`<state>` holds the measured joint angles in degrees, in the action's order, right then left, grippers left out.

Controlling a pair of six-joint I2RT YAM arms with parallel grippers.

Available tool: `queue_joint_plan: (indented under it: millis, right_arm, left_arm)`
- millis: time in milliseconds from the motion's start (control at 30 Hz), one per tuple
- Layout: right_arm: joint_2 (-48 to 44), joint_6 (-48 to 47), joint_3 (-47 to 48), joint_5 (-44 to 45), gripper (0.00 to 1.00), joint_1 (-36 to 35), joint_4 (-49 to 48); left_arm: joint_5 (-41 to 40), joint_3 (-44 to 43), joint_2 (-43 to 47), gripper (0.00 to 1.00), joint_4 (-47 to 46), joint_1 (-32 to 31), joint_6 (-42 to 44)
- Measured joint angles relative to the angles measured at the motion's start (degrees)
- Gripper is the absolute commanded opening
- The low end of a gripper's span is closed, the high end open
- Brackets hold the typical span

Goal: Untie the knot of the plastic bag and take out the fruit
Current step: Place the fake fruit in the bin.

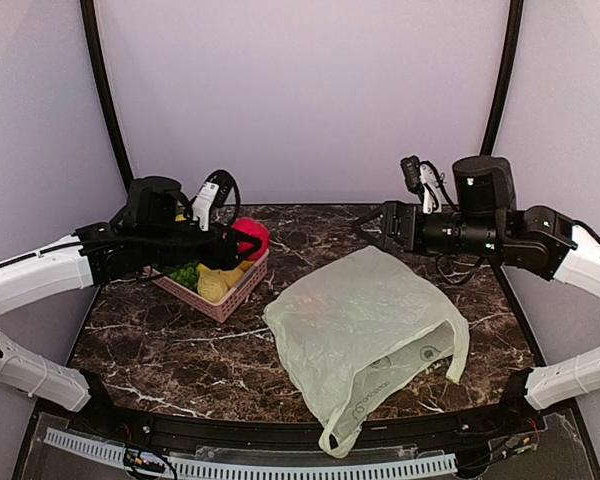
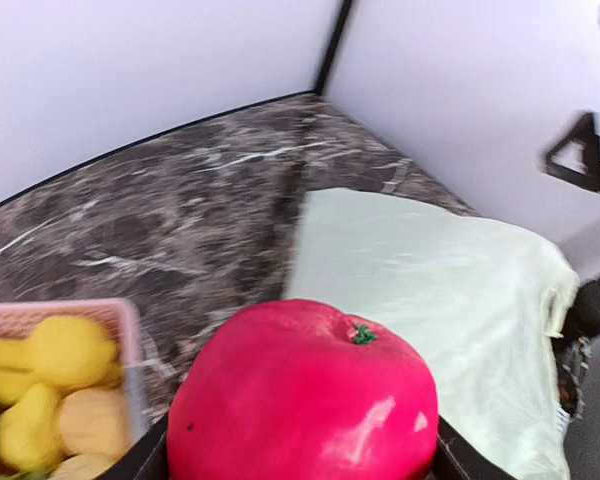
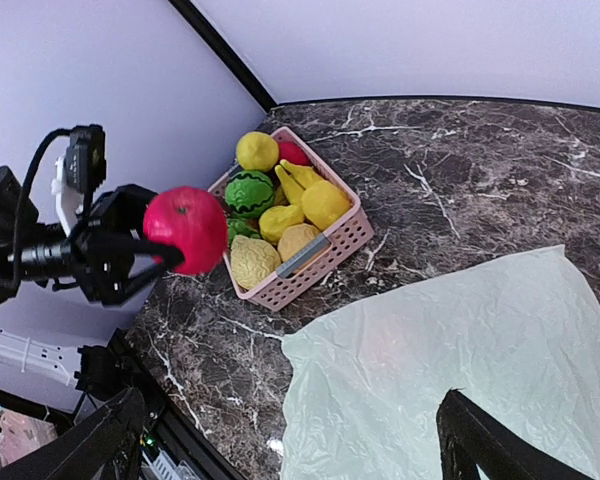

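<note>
Your left gripper (image 1: 242, 243) has its jaws spread fairly wide and closed on the red apple (image 2: 302, 400), one finger on each side. The apple is glossy pinkish-red and round, with a small green stem on top. It is held off the table (image 1: 160, 350), just beside a corner of the pink basket (image 3: 325, 250), on the side toward the bag.

The plastic bag (image 1: 365, 320) lies flattened and crumpled on the marble between your two arms. It is pale green and translucent, its mouth gapes toward the near right, and there is faint printing near that opening. A weak reddish tint shows through the film, but you cannot tell what it is.

Your right gripper (image 1: 378, 226) hangs above the bag's far edge with its jaws fully spread, holding nothing.
</note>
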<state>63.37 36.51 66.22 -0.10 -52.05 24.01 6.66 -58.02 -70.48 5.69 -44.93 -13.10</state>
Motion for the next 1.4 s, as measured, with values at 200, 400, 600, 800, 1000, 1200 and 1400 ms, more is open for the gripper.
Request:
queue_joint_plan:
  millis: [200,400,600,800,1000,1200,1400]
  right_arm:
    - [-0.20,0.66,-0.42,2.62,0.99,0.26,3.02]
    - [0.20,0.87,-0.76,2.91,0.99,0.26,3.52]
    - [0.22,0.90,-0.76,2.95,0.99,0.26,3.50]
    - [0.20,1.62,-1.11,2.93,0.99,0.26,3.50]
    - [-0.09,2.38,-2.08,2.91,0.99,0.26,3.58]
    - [-0.96,3.04,-2.71,2.93,0.99,0.26,3.72]
    - [-1.29,3.23,-3.08,2.93,0.99,0.26,3.96]
  left_arm:
    - [-2.54,1.60,2.36,0.44,8.61,21.51,-1.84]
    - [-3.58,3.28,2.10,0.44,13.84,34.18,-2.54]
    - [-4.59,3.30,-0.83,0.44,14.88,40.39,-1.46]
    - [-4.61,3.04,-7.39,0.43,14.69,42.47,0.31]
    - [-4.50,1.03,-11.65,0.43,12.90,42.58,0.72]
    - [-4.28,-0.33,-15.63,0.45,11.76,42.58,0.96]
    - [-4.13,-0.87,-16.98,0.54,11.67,42.60,1.03]
